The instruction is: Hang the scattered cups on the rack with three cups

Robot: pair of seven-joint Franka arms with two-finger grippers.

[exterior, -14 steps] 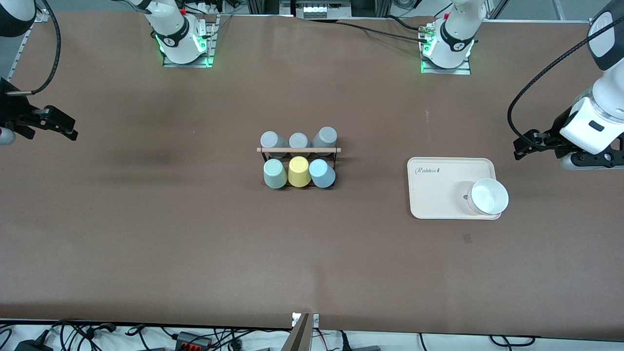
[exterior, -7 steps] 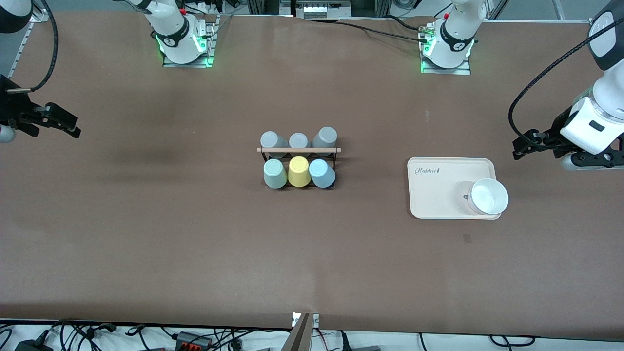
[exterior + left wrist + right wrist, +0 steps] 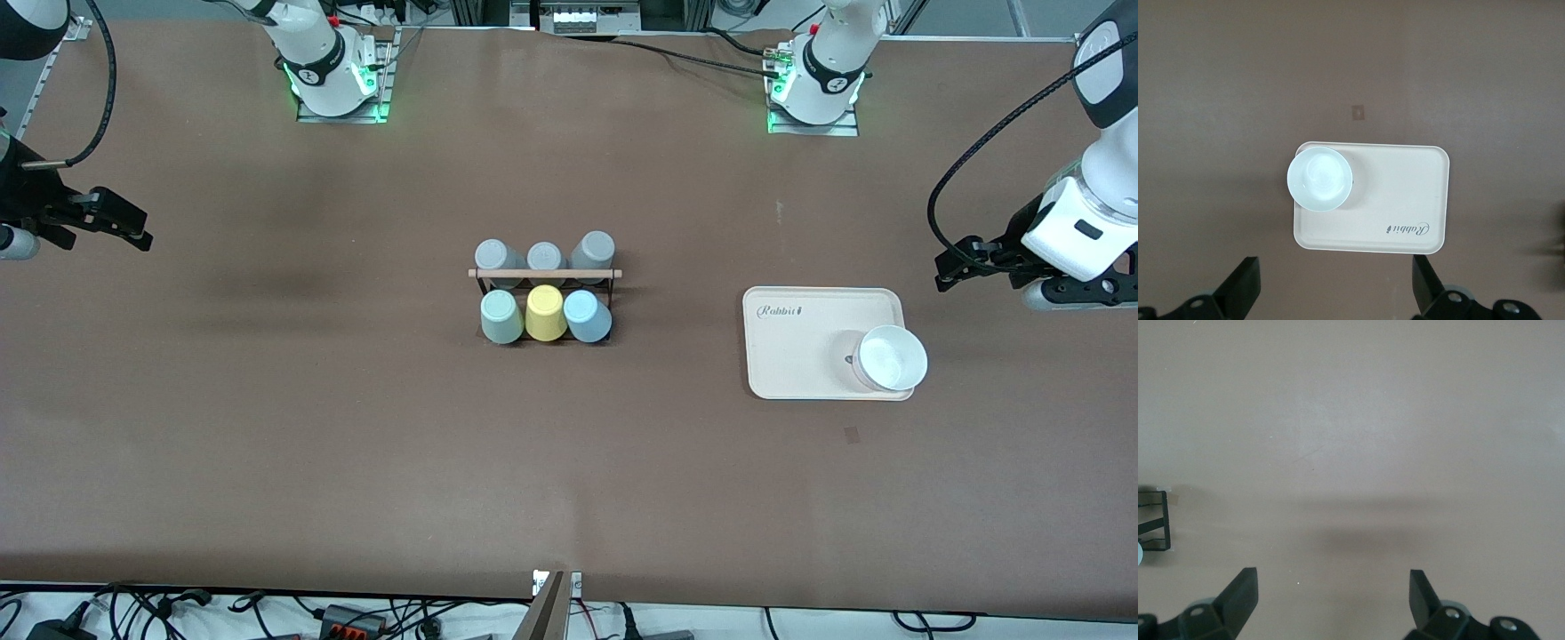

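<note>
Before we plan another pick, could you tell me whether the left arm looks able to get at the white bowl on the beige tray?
Probably yes: the left gripper hangs open just off the beige tray, nothing covers the white bowl, and the way between them looks free.

Even, bright overhead light; soft blurred shadows lie on the matte brown table [image 3: 356, 427]; focus is sharp, without glare.

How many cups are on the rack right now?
6, all on the rack: three grey cups in the row nearer the bases; mint cup, yellow cup, light blue cup in the row nearer the camera. None appear hidden.
</note>
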